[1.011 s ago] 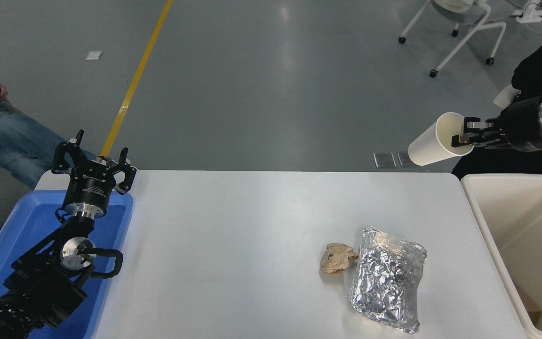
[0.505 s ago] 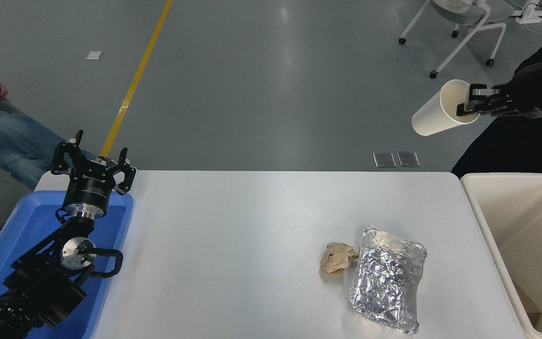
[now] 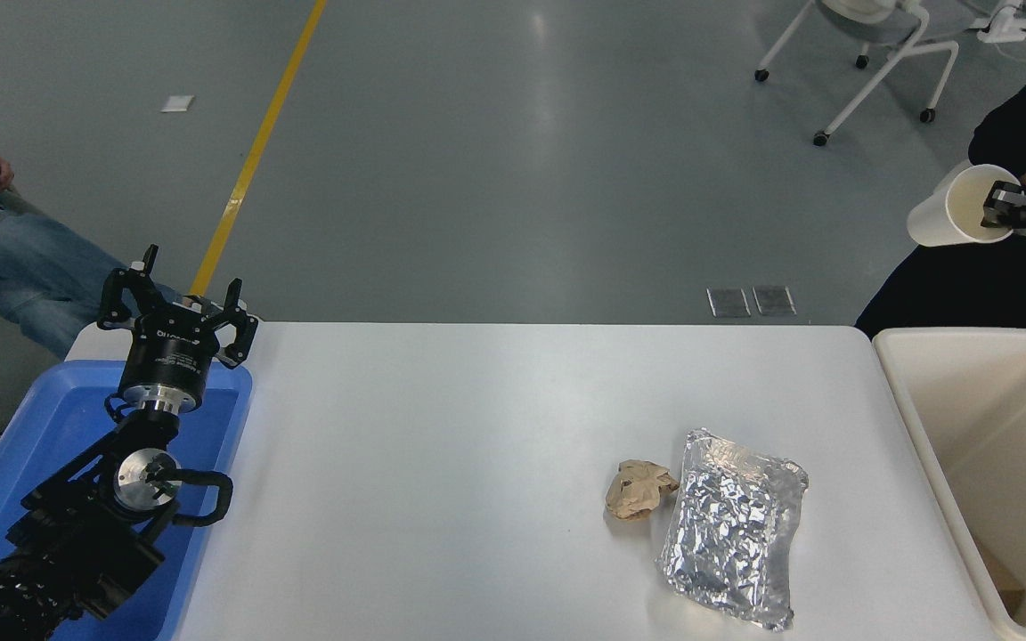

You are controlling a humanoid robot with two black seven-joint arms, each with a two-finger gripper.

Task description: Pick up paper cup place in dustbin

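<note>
A white paper cup (image 3: 945,214) hangs in the air at the right edge, tipped on its side with its cream inside facing right. My right gripper (image 3: 999,211) is shut on the cup's rim, one finger inside the mouth. The cup is high above the far end of the cream-white dustbin (image 3: 923,418), which stands beside the table's right edge. My left gripper (image 3: 178,301) is parked open over the blue tray at the lower left.
A crumpled brown paper wad (image 3: 638,488) and a silver foil packet (image 3: 734,527) lie on the white table (image 3: 442,463) toward the right. A blue tray (image 3: 59,427) sits at the left. A person in black stands behind the bin; another sits at far left.
My right gripper has carried the cup to the right and slightly up, from beyond the table's far right corner to a spot over the bin's far end. The left arm has stayed still.
</note>
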